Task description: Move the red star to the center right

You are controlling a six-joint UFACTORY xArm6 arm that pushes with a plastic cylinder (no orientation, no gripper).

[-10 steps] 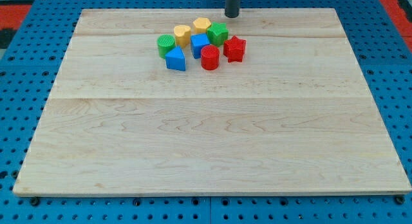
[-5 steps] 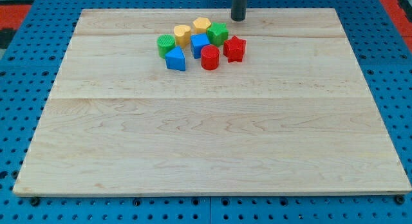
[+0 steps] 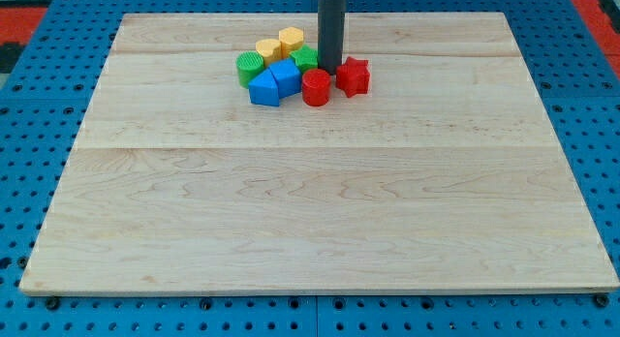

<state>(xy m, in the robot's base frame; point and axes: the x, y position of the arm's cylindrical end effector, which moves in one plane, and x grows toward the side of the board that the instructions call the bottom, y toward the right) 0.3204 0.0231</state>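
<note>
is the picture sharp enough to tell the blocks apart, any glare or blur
Camera view: evenly lit, soft shadows, no strong glare on the wooden board. The red star and red cylinder look crisp. My tip is sharp, just left of the star, partly hiding the green block.

My tip [image 3: 330, 70] rests on the board, the dark rod rising straight up out of view

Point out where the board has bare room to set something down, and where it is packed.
Bare: everything below the red cylinder and blue blocks down to the view's bottom edge, plus the view's right of the red star. Crowded: the top-centre cluster, where my tip sits between the green block and the star.
</note>
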